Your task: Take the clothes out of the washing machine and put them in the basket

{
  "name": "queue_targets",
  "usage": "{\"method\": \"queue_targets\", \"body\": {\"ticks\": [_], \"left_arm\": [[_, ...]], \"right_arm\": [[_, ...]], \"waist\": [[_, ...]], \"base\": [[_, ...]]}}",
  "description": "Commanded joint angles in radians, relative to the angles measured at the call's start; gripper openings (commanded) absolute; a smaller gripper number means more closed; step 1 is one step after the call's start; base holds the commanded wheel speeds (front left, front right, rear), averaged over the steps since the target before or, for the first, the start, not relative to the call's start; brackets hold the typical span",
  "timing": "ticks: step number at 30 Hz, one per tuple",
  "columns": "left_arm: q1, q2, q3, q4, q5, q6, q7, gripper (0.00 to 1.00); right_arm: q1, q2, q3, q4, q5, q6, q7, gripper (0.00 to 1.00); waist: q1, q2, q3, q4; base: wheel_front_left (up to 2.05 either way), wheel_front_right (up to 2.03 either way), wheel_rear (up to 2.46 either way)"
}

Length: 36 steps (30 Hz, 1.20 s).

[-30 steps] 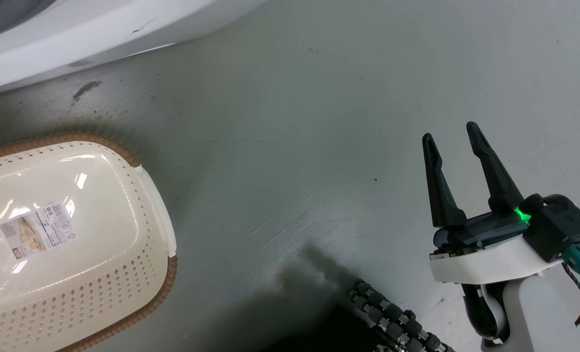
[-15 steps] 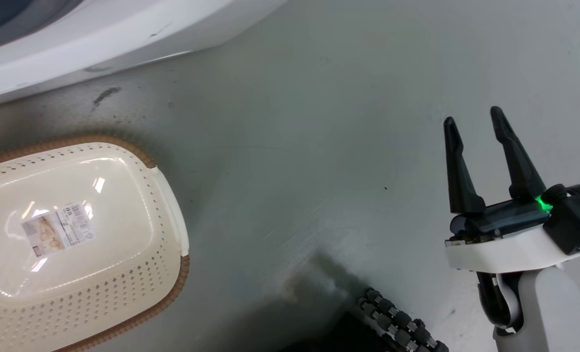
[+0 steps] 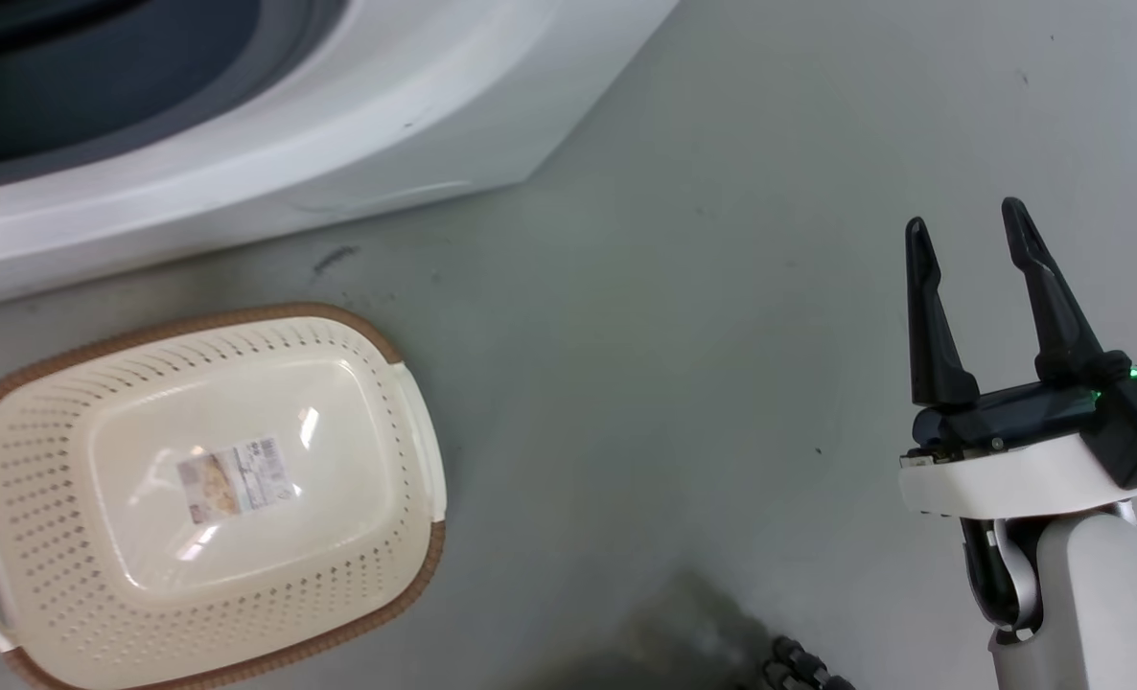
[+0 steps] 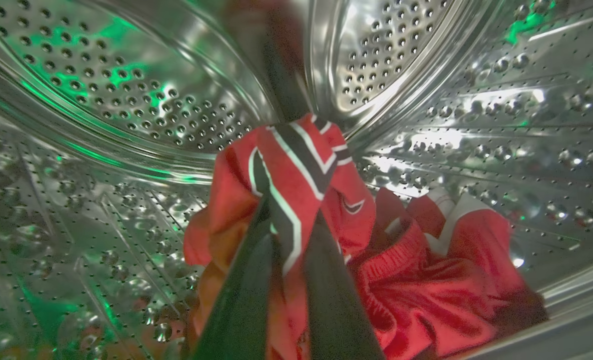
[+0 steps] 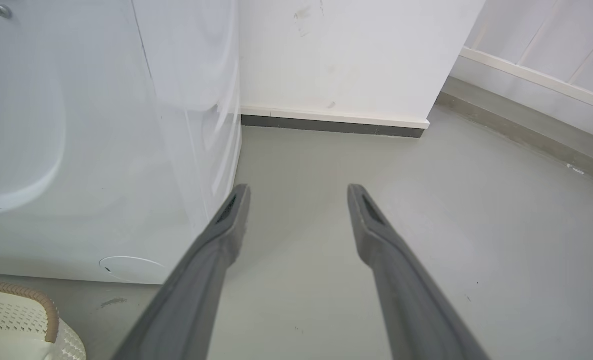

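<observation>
- One basket [image 3: 243, 318], empty, is set just in front of the washing machine [image 3: 386, 125] to receive laundry.
- Two red clothes [image 4: 426, 295] are seen inside the washing machine's drum [image 4: 126, 100]. One is pinched by the closed left gripper [image 4: 291, 220], seemingly for extraction.
- One right gripper [image 3: 963, 216], spread wide and empty, is held to the right of the washing machine.

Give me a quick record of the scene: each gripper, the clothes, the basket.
left gripper: shut on jersey, inside drum
second garment: lying on drum floor, beside jersey
basket: no clothes in it, on floor in front of washer
right gripper: open, holding nothing, above floor
</observation>
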Motion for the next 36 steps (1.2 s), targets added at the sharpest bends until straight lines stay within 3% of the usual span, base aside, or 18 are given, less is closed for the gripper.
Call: {"method": "queue_targets", "body": {"ticks": [1, 6, 12, 23, 29, 36], "left_arm": [[0.042, -0.012, 0.000, 0.005, 0.000, 0.006, -0.046, 0.00], [0.147, -0.073, -0.001, 0.023, -0.023, 0.010, -0.147, 0.00], [0.280, -0.139, 0.007, -0.026, -0.042, 0.006, -0.180, 0.00], [0.607, -0.222, 0.074, -0.367, -0.020, 0.000, -0.180, 0.00], [0.776, -0.276, 0.068, -0.520, -0.005, -0.007, -0.179, 0.00], [0.970, -0.295, 0.039, -0.665, -0.010, -0.013, -0.179, 0.00]], "right_arm": [[0.009, 0.000, -0.009, 0.007, -0.013, -0.001, -0.002, 1.00], [0.030, 0.000, -0.021, 0.013, -0.043, -0.001, -0.002, 1.00], [0.068, 0.000, -0.032, 0.026, -0.075, -0.001, -0.002, 1.00], [0.135, 0.000, -0.083, 0.043, -0.118, -0.001, -0.002, 1.00], [0.175, 0.000, -0.094, 0.055, -0.146, -0.001, -0.002, 1.00], [0.195, 0.000, -0.107, 0.062, -0.160, -0.001, -0.002, 1.00]], "waist": [[0.0001, 0.0000, -0.073, 0.041], [0.0001, 0.0000, -0.162, 0.082], [0.0001, 0.0000, -0.268, 0.132], [0.0001, 0.0000, -0.418, 0.233], [0.0001, 0.0000, -0.478, 0.303], [0.0001, 0.0000, -0.521, 0.359]], "base": [[0.00, 0.00, 0.00], [0.00, 0.00, 0.00], [0.00, 0.00, 0.00], [0.00, 0.00, 0.00], [0.00, 0.00, 0.00], [0.00, 0.00, 0.00]]}}
